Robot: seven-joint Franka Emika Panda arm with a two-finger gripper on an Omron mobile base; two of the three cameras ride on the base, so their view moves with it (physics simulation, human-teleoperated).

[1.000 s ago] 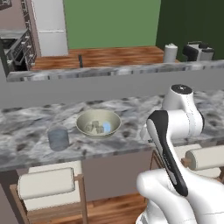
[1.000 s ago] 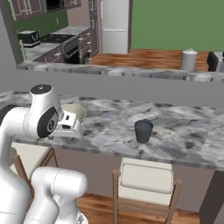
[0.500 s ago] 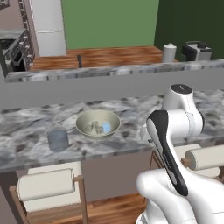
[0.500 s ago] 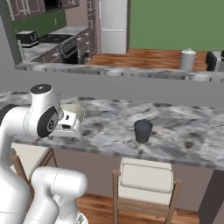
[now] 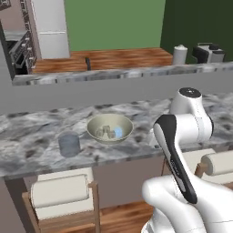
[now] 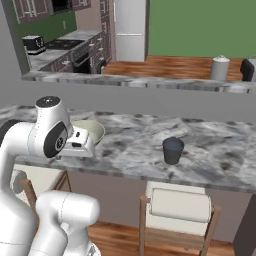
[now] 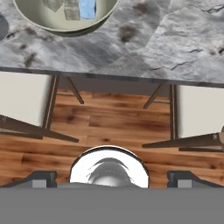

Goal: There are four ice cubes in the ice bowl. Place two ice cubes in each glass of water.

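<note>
And here we are at the marble table (image 5: 36, 136), where the ice bowl (image 5: 109, 128) sits near the front edge. Inside the bowl lie the ice cubes (image 5: 110, 132), bunched together on its floor, pale grey ones beside a light blue one; from the hand camera the same cluster (image 7: 72, 8) shows at the top of the picture, though how many there are I cannot tell. One glass of water (image 5: 69, 144) stands just to the left of the bowl, close to the table's front edge, apart from the bowl. From the right base camera the bowl (image 6: 93, 131) peeks out behind the robot's arm, and a second glass of water (image 6: 173, 151), dark slate, stands well to the right of the bowl. The fingers (image 7: 39, 178) show as two small dark tips, set wide apart at the bottom of the hand view, nothing between them, hanging over the wooden floor (image 7: 112, 127) in front of the table. Two pale stools (image 5: 61, 191) stand tucked under the table's edge below the bowl.
</note>
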